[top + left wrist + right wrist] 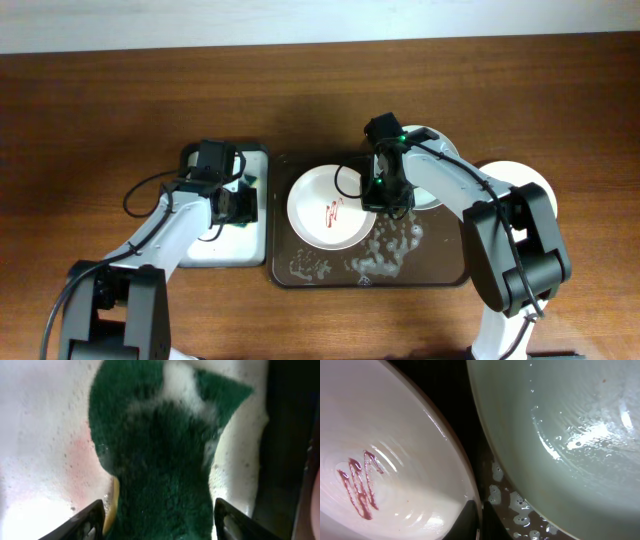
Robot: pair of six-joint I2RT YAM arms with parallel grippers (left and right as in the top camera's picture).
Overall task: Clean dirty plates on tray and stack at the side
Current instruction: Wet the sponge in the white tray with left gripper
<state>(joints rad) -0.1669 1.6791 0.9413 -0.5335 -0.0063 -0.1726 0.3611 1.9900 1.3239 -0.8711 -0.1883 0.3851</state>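
i judge i'm fetching the sponge (160,475) to wipe the smeared white plate (325,210), which lies on the tray (440,275). just left of the tray, my left fingers (95,520) stand open astride the sponge; next they must pinch it. over the tray, my right fingers (470,517) are clenched on the smeared plate's rim.

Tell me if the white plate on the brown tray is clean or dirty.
Dirty: the white plate on the tray bears a red smear at its centre.
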